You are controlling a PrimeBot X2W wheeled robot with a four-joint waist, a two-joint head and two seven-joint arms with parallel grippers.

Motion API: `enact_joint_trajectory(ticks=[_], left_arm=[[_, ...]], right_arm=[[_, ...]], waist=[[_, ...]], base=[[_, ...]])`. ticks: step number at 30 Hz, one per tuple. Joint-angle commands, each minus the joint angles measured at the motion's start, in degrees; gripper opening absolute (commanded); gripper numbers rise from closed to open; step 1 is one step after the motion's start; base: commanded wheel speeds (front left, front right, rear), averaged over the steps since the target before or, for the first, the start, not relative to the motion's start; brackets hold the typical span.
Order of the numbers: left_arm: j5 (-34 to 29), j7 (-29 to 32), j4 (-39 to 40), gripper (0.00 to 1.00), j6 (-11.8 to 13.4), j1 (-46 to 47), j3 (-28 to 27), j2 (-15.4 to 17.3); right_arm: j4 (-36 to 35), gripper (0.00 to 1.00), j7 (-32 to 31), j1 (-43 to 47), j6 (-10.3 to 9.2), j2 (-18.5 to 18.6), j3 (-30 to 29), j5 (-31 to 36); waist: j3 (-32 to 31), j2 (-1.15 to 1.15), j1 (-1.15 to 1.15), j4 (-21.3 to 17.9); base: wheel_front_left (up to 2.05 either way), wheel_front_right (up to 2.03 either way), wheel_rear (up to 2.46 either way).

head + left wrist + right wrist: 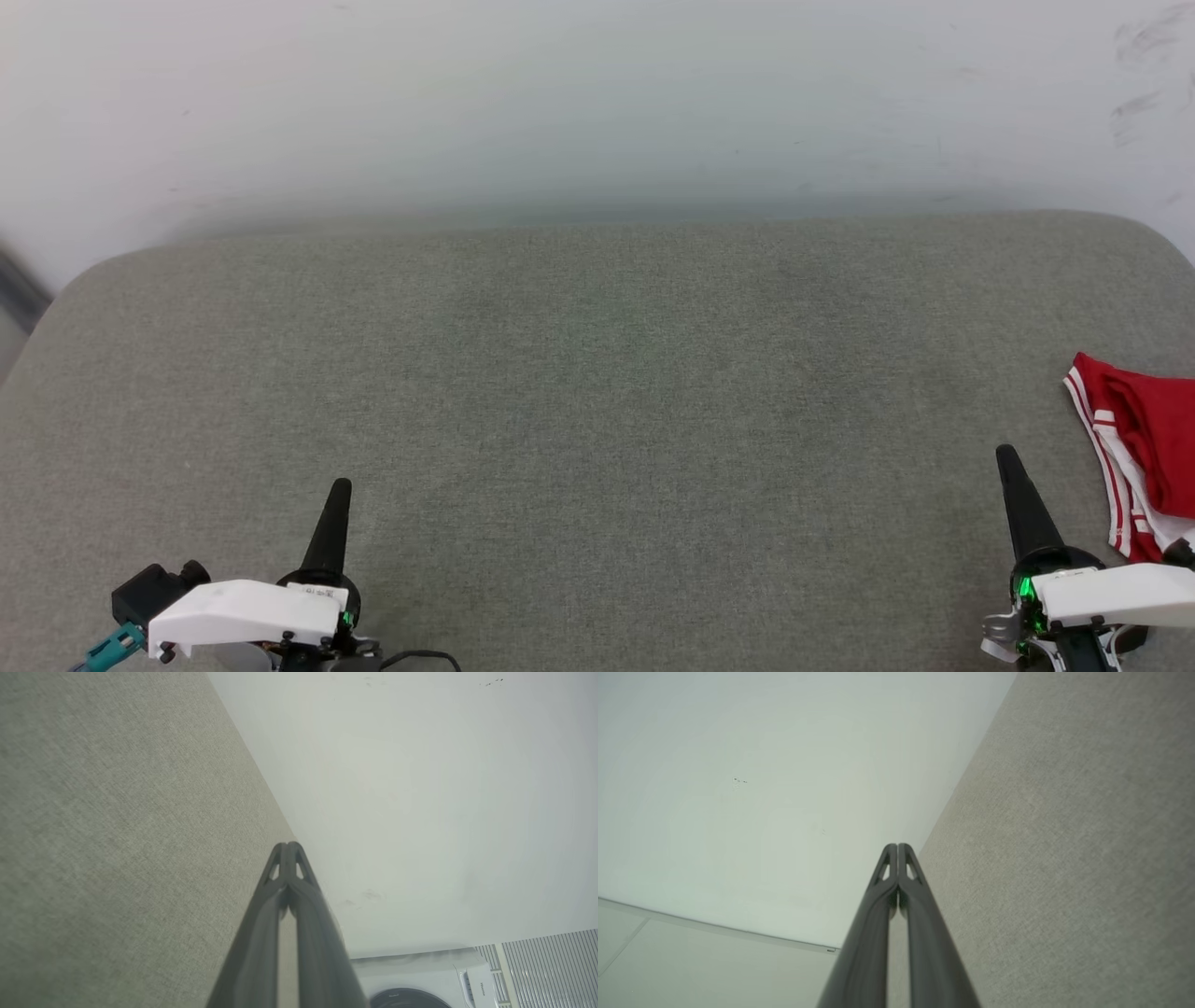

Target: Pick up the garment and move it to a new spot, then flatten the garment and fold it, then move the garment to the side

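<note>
Just left of the garment [1153, 439], right hand [1008, 459] clenched empty, the nearer one; left hand [341, 490] well apart further left, also clenched empty; garment's visible part stretched near-to-far on bench [597, 392].

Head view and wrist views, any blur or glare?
Head view: soft even light, no glare, hazy wall, red shirt cut by the right edge. Left wrist view: left claw soft near the lens. Right wrist view: right claw likewise, cushion weave fairly crisp.
</note>
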State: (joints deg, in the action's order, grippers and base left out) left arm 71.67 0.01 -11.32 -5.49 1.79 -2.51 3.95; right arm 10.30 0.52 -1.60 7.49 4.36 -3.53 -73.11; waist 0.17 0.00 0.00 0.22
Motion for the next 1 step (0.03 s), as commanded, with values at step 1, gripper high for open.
enact_joint_trajectory(ticks=[1], left_arm=[[1.4,0.4,0.1,0.00,-0.2,1.3,-0.4,0.3]], right_arm=[[0.0,0.00,-0.3,-1.4,0.01,0.4,-0.2,-1.4]], waist=[[0.0,0.00,0.00,0.0]], base=[[0.00,0.00,0.00]])
